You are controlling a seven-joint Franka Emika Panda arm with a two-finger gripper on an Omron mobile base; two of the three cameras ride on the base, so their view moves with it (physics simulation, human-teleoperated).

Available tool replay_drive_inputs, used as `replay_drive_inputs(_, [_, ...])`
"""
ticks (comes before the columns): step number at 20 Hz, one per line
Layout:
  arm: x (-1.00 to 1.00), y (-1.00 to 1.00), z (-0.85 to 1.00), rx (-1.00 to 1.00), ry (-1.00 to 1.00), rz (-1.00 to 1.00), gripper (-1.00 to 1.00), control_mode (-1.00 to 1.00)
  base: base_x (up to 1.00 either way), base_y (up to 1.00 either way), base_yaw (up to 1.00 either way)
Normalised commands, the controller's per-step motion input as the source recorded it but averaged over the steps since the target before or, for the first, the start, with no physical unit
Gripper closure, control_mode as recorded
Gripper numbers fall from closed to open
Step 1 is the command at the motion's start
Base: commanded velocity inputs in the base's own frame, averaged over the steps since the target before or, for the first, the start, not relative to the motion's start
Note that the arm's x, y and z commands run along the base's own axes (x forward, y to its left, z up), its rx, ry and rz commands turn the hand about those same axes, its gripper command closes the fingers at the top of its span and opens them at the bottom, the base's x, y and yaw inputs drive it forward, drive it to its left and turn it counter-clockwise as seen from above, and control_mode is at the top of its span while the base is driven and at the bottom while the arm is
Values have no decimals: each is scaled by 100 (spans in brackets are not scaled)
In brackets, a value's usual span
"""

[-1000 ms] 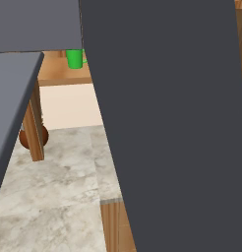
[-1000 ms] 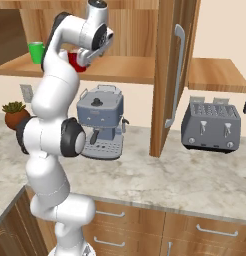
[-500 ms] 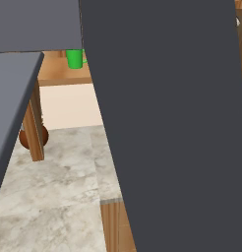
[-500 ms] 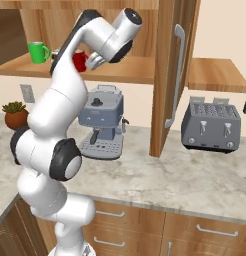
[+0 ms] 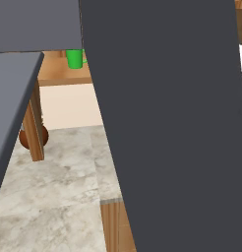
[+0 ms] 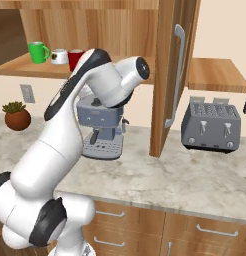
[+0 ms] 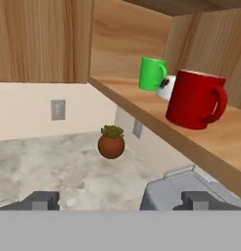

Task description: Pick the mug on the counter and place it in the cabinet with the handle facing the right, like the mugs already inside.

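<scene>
end effector wide open, holding nothing, clear of red mug on cabinet shelf, green cup behind

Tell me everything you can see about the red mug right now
The red mug is glossy bright red, ceramic-looking, with a plain cylindrical body and a loop handle. It stands upright on the wooden cabinet shelf, near the front edge, and only the shelf touches it. A white mug and a green mug stand in line with it. In the hand view the handle points right. The gripper is open, apart from it, and holds nothing.
</scene>
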Motion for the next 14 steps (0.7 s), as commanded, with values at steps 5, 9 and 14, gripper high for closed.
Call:
replay_drive_inputs(5, [-84, 51, 35, 0, -14, 0, -100, -100, 0, 0, 0])
replay_drive_inputs(9, [-81, 31, 45, 0, -1, 4, -100, -100, 0, 0, 0])
replay_drive_inputs(14, [-100, 12, 8, 0, -5, 2, -100, -100, 0, 0, 0])
